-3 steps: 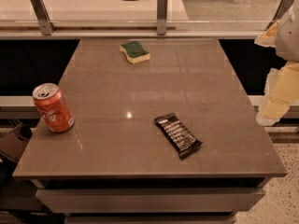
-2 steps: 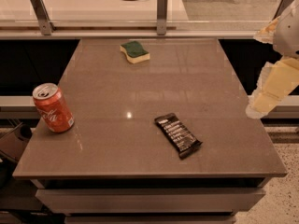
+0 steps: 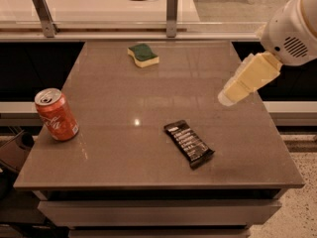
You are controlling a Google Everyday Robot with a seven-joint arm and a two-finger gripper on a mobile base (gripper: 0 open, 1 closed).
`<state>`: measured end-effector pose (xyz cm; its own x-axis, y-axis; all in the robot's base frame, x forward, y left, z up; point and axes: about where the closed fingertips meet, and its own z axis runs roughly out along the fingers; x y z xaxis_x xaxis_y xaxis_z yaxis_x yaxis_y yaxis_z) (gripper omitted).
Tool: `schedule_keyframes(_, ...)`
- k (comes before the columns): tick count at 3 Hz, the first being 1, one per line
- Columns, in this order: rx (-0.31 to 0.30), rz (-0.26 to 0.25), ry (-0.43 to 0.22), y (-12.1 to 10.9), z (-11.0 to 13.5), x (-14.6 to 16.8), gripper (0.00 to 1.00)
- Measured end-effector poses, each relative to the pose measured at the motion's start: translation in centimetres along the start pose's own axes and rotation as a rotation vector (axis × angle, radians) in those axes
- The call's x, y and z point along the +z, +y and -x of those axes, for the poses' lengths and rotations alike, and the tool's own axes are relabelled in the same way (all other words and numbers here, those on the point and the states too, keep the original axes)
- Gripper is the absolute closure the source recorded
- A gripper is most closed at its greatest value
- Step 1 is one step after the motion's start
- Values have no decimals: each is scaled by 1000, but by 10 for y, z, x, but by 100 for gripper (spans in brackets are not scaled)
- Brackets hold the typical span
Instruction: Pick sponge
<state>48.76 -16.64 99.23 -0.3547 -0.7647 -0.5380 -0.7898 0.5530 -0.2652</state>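
End effector (image 3: 227, 98) hovers over table's (image 3: 124, 98) right side, far from sponge (image 3: 143, 54).

A single camera looks steeply down from high above the near edge of the counter (image 3: 148, 98), facing its far edge and the white ledge (image 3: 109, 9) beyond; the whole top is in view at middle range, and the tool (image 3: 228, 98) hangs above the counter's right side

One table (image 3: 124, 83), the gripper (image 3: 225, 99) over its right side.
The sponge (image 3: 143, 55) lies far back near the middle, the can (image 3: 56, 114) stands by the left edge, the wrapped bar (image 3: 189, 143) lies nearer the front, right of centre.
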Motion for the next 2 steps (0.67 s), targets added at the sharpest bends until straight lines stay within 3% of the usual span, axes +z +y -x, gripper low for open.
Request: schedule_keyframes(2, 159, -49, -180, -9, 52, 51, 0)
